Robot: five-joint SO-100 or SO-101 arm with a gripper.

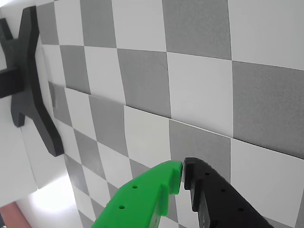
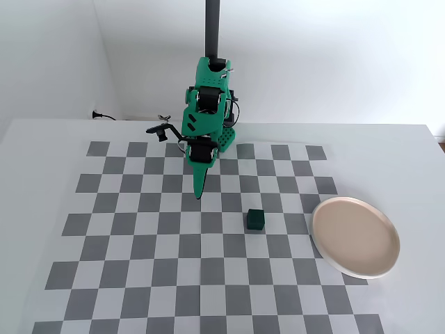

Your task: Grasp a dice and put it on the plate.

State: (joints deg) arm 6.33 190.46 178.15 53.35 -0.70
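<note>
**Dice lies ahead and to the right of the closed gripper**

In the fixed view the gripper (image 2: 198, 193) points down at the checkerboard (image 2: 139, 243), its tips together and holding nothing; the wrist view shows at most a sliver between the fingers. The dice (image 2: 256, 220) sits near, to its right and slightly toward the camera. The plate (image 2: 327, 254) lies farther right, beyond the dice, empty.
</note>
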